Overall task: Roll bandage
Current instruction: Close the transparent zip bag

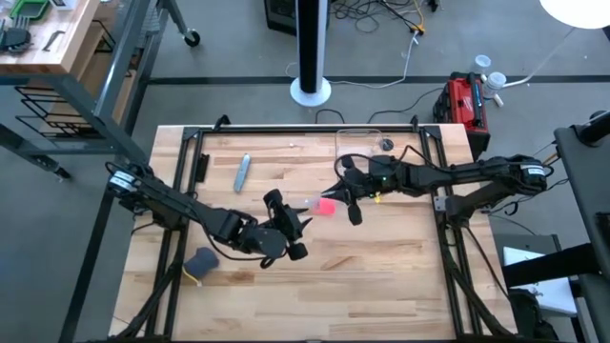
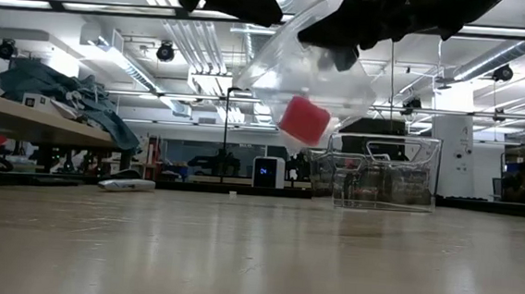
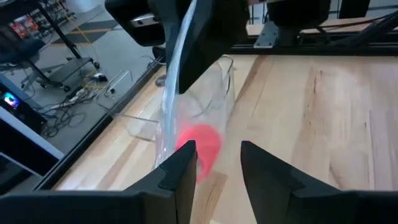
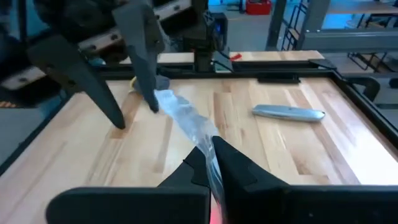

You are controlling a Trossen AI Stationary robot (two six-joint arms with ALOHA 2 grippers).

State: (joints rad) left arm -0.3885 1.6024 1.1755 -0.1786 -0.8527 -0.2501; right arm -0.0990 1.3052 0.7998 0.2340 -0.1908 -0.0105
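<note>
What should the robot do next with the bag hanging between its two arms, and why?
Probably close the left gripper on the free edge of the clear bag. Only the right gripper holds the bag above the table, shut on one edge, with the pink bandage roll inside, so it must come out before rolling.

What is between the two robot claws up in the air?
A clear plastic bag hangs between the left gripper and the right gripper, with the pink bandage roll inside it. The low view shows it hanging above the table.
</note>
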